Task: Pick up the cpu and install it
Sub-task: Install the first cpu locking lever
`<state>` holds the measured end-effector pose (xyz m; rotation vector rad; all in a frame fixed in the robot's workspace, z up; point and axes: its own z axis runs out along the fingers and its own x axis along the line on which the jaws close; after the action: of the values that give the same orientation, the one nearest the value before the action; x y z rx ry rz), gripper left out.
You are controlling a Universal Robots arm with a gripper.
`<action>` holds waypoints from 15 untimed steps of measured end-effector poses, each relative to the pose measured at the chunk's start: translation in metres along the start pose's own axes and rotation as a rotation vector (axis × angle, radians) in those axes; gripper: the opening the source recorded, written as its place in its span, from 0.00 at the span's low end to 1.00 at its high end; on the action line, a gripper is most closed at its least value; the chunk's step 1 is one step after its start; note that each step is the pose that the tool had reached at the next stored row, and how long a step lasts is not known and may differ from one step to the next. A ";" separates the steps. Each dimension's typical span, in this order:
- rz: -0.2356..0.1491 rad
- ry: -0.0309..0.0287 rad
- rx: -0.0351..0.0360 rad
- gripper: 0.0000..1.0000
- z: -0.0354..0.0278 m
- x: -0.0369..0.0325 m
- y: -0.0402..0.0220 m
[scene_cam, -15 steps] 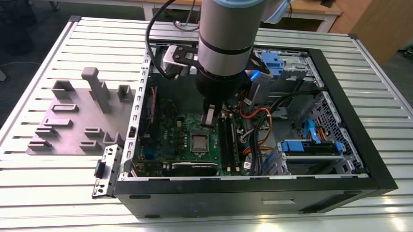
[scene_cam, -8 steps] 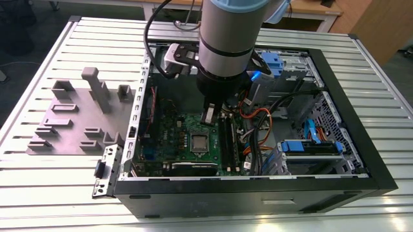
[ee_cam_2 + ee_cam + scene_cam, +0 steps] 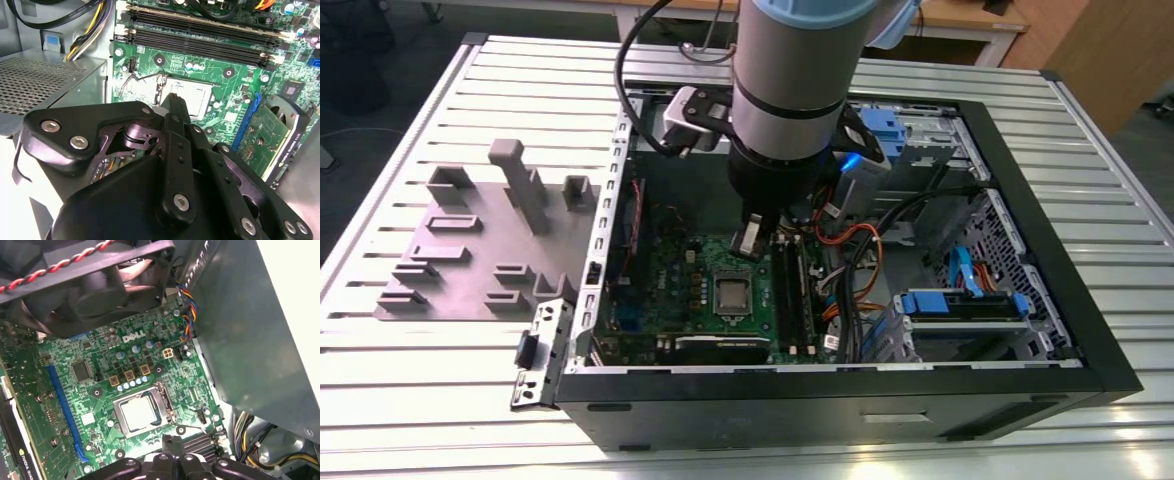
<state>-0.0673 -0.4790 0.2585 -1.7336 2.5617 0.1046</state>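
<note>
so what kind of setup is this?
Likely a robotics lab bench for PC assembly: an open computer case on a slatted metal table, a grey parts fixture beside it, wooden desks behind.

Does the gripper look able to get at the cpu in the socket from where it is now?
Probably yes. The gripper hangs inside the open case just above the motherboard, beside the cpu, whose top is uncovered; nearby cables and fan sit off to the sides.
</note>
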 end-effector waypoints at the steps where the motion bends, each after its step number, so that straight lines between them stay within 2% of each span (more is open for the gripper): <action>1: 0.000 0.0000 0.0001 0.11 0.0000 0.0000 0.0000; 3: 0.016 -0.0005 0.0013 0.11 0.0000 0.0000 -0.0001; 12: 0.017 -0.0005 0.0014 0.11 0.0000 -0.0001 -0.0001; 15: 0.021 -0.0006 0.0017 0.11 0.0002 -0.0020 -0.0022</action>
<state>-0.0646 -0.4779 0.2583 -1.7057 2.5795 0.1037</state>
